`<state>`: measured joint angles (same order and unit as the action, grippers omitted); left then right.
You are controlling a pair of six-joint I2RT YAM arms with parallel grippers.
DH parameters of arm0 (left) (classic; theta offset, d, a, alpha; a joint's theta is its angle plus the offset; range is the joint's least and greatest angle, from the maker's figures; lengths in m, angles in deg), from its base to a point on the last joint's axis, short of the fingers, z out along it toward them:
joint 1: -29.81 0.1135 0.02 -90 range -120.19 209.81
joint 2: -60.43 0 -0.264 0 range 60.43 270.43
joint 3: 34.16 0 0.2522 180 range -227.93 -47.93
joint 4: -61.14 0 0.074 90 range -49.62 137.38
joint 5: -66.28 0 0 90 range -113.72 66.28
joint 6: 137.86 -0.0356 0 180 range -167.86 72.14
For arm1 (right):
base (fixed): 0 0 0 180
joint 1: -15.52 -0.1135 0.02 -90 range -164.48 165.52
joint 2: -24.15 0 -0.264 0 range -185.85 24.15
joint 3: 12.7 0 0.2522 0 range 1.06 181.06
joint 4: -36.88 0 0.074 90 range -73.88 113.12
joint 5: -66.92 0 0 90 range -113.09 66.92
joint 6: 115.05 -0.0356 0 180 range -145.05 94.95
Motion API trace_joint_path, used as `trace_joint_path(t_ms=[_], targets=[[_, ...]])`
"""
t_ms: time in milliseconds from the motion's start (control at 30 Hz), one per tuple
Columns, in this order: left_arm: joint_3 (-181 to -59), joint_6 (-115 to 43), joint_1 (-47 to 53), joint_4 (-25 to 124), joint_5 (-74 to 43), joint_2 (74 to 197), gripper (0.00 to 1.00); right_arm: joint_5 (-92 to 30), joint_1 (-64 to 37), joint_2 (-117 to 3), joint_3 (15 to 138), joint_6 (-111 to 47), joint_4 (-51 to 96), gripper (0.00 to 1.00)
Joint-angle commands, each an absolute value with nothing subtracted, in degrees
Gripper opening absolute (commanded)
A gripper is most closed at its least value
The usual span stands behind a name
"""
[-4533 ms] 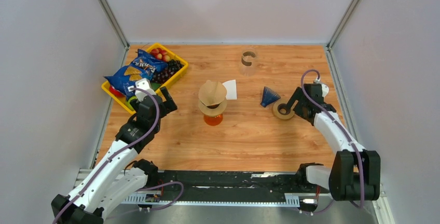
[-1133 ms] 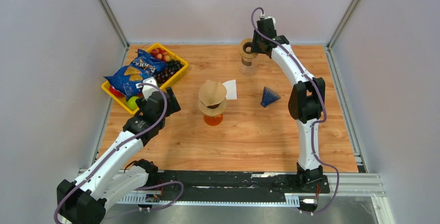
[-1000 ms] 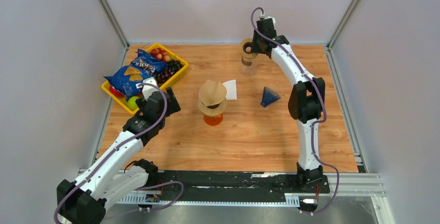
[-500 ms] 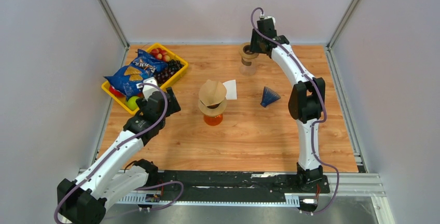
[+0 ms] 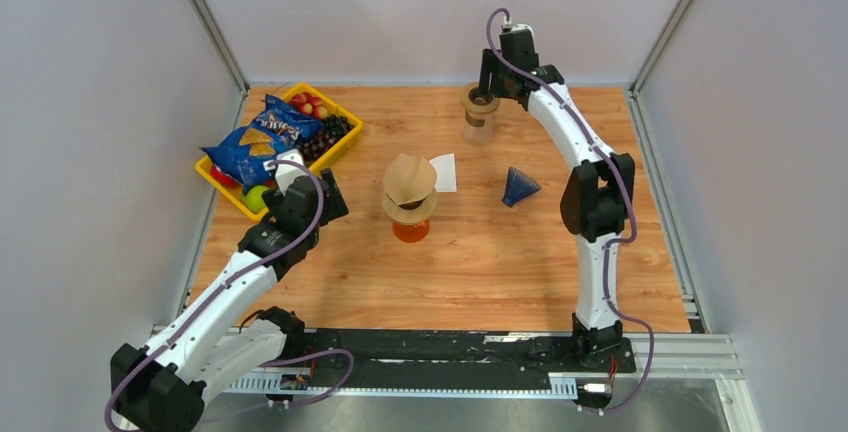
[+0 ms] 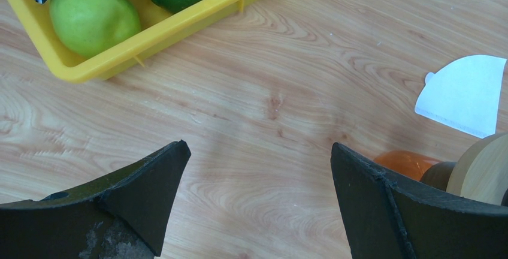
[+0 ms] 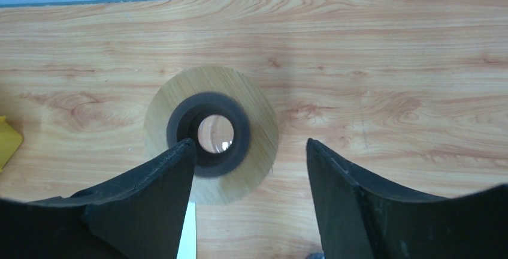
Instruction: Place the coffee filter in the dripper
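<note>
1. Coffee filter (image 5: 444,172): white paper, lying flat on the table (image 5: 500,262) just beside the central dripper (image 5: 408,192).
2. It looks feather-light, limp and easily creased; I'd pinch a free edge.
3. Count: one white filter, two tan funnel pieces (the central dripper, plus a far ring (image 7: 257,133) on a glass (image 5: 478,134)), one blue pleated cone (image 5: 519,187).
4. Left gripper (image 6: 257,151), near the yellow tray (image 6: 180,22), and right gripper (image 7: 250,145), above the far ring: fingers spread, empty.

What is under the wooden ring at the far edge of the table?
A clear glass stands under the wooden ring; in the right wrist view, glass shows through the ring's hole. The ring covers the glass's rim, so how it seats cannot be seen.
</note>
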<state>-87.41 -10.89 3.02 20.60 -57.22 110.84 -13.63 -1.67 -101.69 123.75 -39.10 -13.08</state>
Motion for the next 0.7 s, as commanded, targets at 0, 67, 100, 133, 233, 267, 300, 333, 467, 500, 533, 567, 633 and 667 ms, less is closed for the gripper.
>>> trace_joint_path(t_ms=[0, 67, 100, 133, 233, 267, 300, 333, 467, 500, 533, 567, 633, 667], targets=[[-89.6, -11.0, 3.4, 20.2, -57.4, 109.5, 1.00, -13.7, -1.8, -89.1, 119.1, -36.2, -10.8, 0.75], [-89.4, -10.9, 3.4, 20.1, -57.1, 108.8, 1.00, -13.9, -1.7, -83.5, 112.2, -35.3, -9.7, 0.81], [-89.4, -10.8, 3.4, 20.1, -56.9, 108.4, 1.00, -14.3, -1.8, -80.2, 108.0, -34.4, -8.6, 0.85], [-89.3, -10.8, 3.4, 20.2, -56.4, 108.2, 1.00, -14.9, -1.8, -76.7, 103.6, -33.5, -7.1, 0.89], [-88.9, -11.0, 3.4, 20.7, -54.9, 107.2, 1.00, -18.8, -1.7, -66.3, 89.8, -28.7, -2.6, 1.00], [-88.8, -11.3, 3.4, 20.9, -53.9, 107.1, 1.00, -20.5, -1.6, -62.8, 85.7, -26.7, -1.4, 1.00], [-88.8, -11.5, 3.4, 20.9, -53.5, 107.0, 1.00, -21.6, -1.6, -59.5, 82.0, -26.1, -0.1, 1.00], [-88.8, -11.6, 3.4, 20.9, -52.6, 106.9, 1.00, -21.9, -1.6, -56.7, 78.3, -26.0, 0.8, 1.00], [-89.1, -11.6, 3.4, 20.8, -51.1, 107.0, 1.00, -16.8, -0.5, -45.9, 66.0, -34.6, 3.2, 1.00], [-89.0, -11.5, 3.4, 20.7, -51.1, 106.9, 1.00, -15.1, 0.5, -43.5, 63.2, -39.3, 3.3, 1.00], [-89.0, -11.4, 3.4, 20.7, -50.9, 106.9, 1.00, -14.0, 2.3, -41.1, 60.7, -43.5, 3.3, 1.00], [-89.0, -11.4, 3.4, 20.8, -50.8, 106.9, 1.00, -13.9, 3.6, -38.3, 57.3, -47.8, 3.3, 1.00], [-88.9, -11.4, 3.4, 20.8, -50.3, 106.9, 1.00, -16.8, 6.4, -34.8, 52.8, -53.1, 3.4, 1.00], [-89.0, -11.4, 3.4, 20.8, -50.1, 107.0, 1.00, -19.2, 7.5, -33.7, 50.9, -53.4, 3.8, 1.00]])
